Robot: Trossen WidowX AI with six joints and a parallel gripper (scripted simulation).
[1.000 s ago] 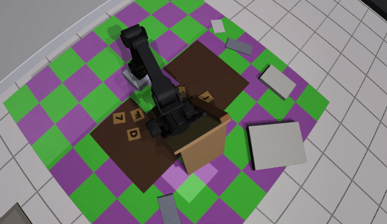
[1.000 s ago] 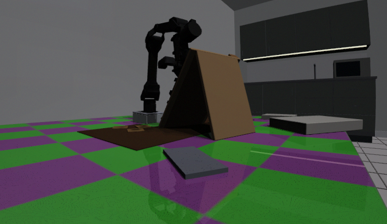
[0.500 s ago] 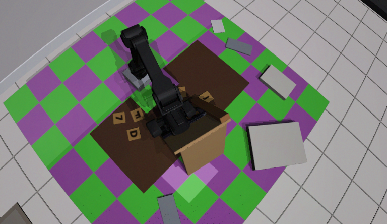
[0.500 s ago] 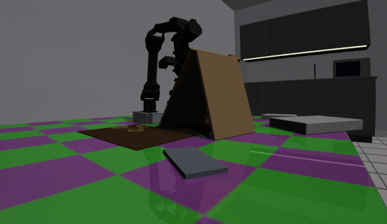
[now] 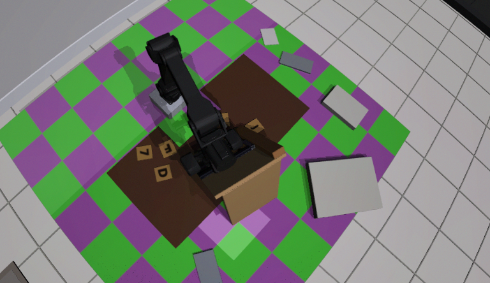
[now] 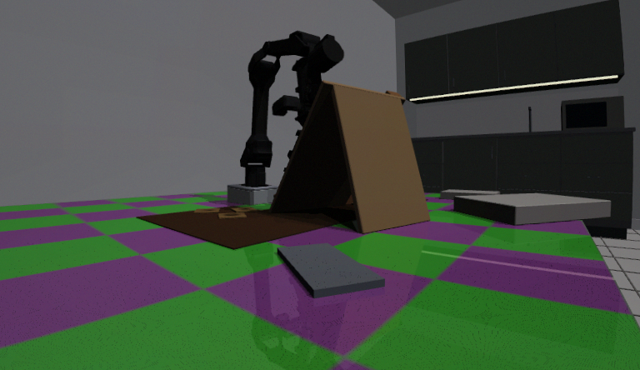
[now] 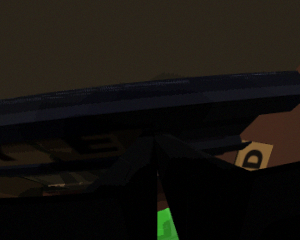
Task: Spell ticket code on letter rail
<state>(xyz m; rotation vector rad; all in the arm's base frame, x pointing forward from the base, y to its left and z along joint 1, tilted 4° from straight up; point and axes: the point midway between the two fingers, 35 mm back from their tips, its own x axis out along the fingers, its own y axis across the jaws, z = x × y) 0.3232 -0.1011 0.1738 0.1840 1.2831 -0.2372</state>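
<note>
Seen from above, with twelve o'clock at the top of the picture, the gripper is over the sloping face of the tent-shaped board. Its fingers are closed narrow, their tips together, with nothing visibly held. In the wrist view, the dark blue rail crosses just beyond the tips; whether they touch it I cannot tell. An E tile lies in the rail at nine to ten o'clock from the tips, and a partly hidden tile is farther along at nine.

Outward from the gripper in the top view, the F tile and, farther off, the 7 tile lie near nine o'clock on the brown mat, the D tile between eight and nine. Another tile peeks out at twelve. One more, partly covered, lies between one and two. The large pale block sits well apart, between three and four.
</note>
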